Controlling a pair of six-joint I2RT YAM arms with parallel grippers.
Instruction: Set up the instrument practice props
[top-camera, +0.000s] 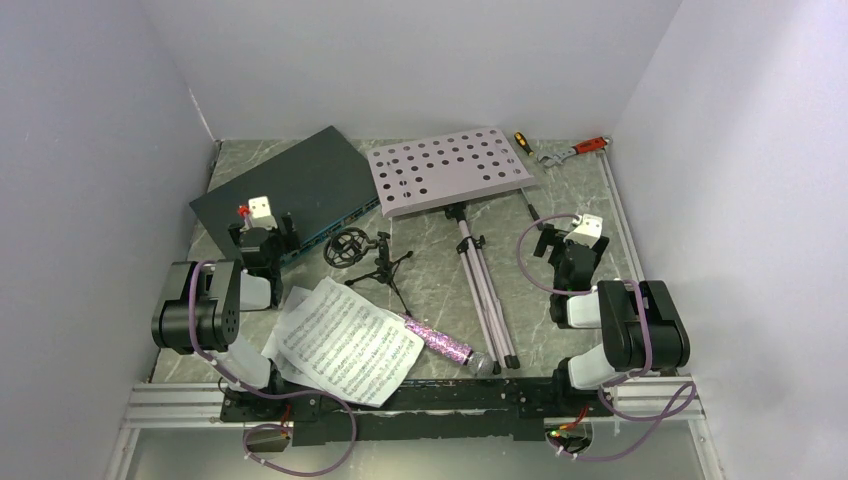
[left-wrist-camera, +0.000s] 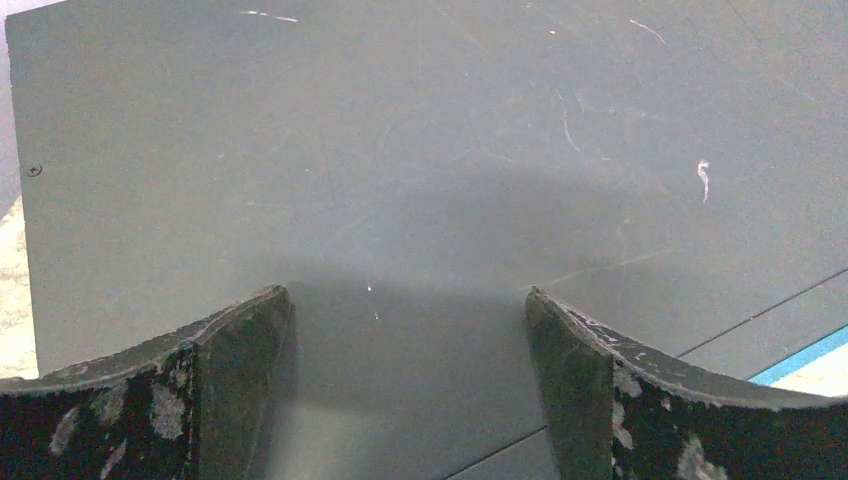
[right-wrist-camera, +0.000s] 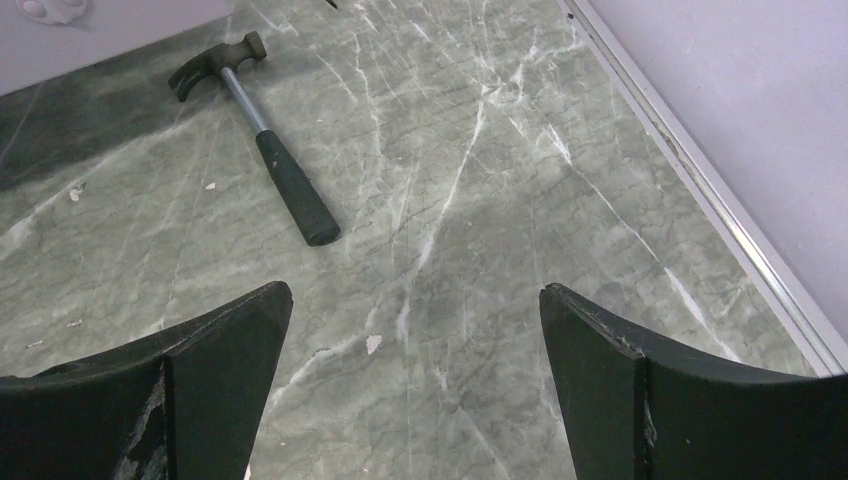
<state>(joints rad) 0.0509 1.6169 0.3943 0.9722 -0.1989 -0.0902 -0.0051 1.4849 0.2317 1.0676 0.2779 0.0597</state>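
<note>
Both grippers gaped wide and empty; props lay flat mid-table.
Left gripper (left-wrist-camera: 410, 300) sat over the dark flat box with teal edge (left-wrist-camera: 400, 150). Right gripper (right-wrist-camera: 415, 295) was over bare green marble table (right-wrist-camera: 480, 200), metal edge rail (right-wrist-camera: 700, 170) close right, black-handled hammer (right-wrist-camera: 265, 140) ahead. Pale-lilac perforated music stand (top-camera: 450, 170) lay far centre. White sheet-music pages (top-camera: 345, 340), their near-left corner hidden by the left arm, purple glitter microphone (top-camera: 440, 340) and small black tripod mic stand (top-camera: 375, 262) lay between the arms.

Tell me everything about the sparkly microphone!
The microphone has a purple glittery handle and a silvery head. It lies flat and slanted on the table near the front edge, not in a stand. Its handle end is at the edge of the sheet-music pages, its head by the music stand's feet.
</note>
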